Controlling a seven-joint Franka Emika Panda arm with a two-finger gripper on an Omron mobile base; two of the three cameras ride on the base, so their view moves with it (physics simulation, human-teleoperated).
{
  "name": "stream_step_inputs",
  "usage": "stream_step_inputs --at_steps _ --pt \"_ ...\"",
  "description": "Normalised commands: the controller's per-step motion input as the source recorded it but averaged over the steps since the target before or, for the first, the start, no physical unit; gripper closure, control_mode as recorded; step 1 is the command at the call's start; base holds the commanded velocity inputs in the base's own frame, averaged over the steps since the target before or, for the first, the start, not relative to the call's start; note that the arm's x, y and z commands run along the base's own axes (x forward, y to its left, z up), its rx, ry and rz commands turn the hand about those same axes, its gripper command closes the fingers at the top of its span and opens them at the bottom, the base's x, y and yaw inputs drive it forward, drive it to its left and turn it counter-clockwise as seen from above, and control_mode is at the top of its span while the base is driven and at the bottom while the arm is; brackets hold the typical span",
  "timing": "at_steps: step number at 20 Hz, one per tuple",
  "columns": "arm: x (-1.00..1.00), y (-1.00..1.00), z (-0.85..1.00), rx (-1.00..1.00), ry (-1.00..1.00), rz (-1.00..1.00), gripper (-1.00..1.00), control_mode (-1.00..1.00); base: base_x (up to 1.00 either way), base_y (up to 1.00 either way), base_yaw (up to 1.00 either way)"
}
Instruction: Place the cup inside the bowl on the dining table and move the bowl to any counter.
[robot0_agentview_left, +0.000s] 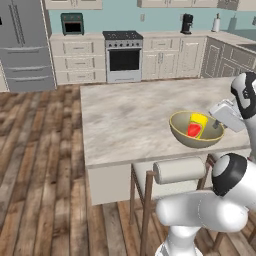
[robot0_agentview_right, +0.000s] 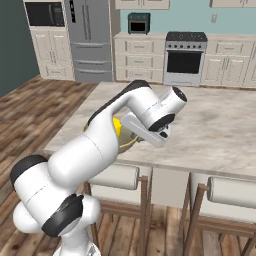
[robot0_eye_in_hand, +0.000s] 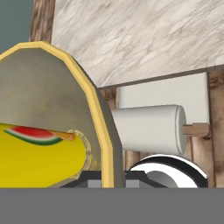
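Left base view looks forward and down from behind the arm's left, across the dining table (robot0_agentview_left: 125, 120) toward the wall counter (robot0_agentview_left: 165, 36). Right base view does likewise from the right; both share table and stove wall. Hand view sits close against the bowl (robot0_eye_in_hand: 94, 113) rim.

Dining table (robot0_agentview_left: 125, 117) lies bare beyond the bowl (robot0_agentview_left: 182, 136) — stools (robot0_agentview_left: 177, 171) crowd its near edge.

**No readable writing in any view**

No letters, numbers, brand names or signs can be made out. The only marking is a picture, not text: a watermelon slice, red with a green rind, printed on the side of the yellow cup (robot0_eye_in_hand: 39, 153) at the lower left of the hand view.
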Motion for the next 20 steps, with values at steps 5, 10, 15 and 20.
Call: stream_step_inputs --at_steps 5,10,15,20 --pt "0.0 0.0 0.0 0.0 0.0 0.0 1.0 1.0 -0.15 0.35 0.0" --pt "0.0 0.0 0.0 0.0 0.0 0.0 1.0 1.0 -0.14 0.48 0.0" --pt "0.0 0.0 0.0 0.0 0.0 0.0 1.0 1.0 -0.11 0.56 0.0" --pt "0.0 0.0 0.0 0.0 0.0 0.0 1.0 1.0 -0.11 0.62 0.0"
